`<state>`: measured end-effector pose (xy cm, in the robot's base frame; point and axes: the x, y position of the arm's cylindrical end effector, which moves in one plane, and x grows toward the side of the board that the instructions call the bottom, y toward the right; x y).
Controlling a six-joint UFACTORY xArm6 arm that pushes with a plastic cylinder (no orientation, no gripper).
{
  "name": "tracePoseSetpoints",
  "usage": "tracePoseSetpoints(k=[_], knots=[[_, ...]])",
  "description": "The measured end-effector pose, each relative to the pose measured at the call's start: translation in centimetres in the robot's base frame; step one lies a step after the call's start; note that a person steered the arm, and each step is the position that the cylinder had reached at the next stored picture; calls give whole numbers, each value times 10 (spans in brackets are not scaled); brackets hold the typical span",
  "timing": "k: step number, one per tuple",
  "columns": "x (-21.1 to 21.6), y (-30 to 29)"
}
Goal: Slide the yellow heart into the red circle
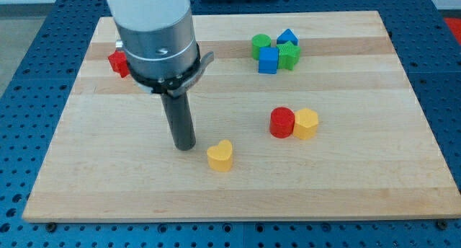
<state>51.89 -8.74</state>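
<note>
The yellow heart (220, 156) lies on the wooden board (238, 190) a little left of the view's middle, low down. The red circle (282, 122) stands up and to the right of it, touching a yellow hexagon (306, 123) on its right side. My tip (186, 144) rests on the board just left of the yellow heart and slightly above it, with a small gap between them. The rod rises from there into the wide grey arm body at the view's top left.
A red block (118, 62) sits at the board's upper left, partly hidden behind the arm. A cluster at the upper right holds a green circle (261, 44), a blue triangle-topped block (287, 37), a blue cube (269, 60) and a green block (290, 56).
</note>
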Motion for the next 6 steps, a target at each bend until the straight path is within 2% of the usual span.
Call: tracePoseSetpoints(k=[1, 3, 5, 6], knots=[[21, 26], [26, 105], [33, 73], [52, 70]])
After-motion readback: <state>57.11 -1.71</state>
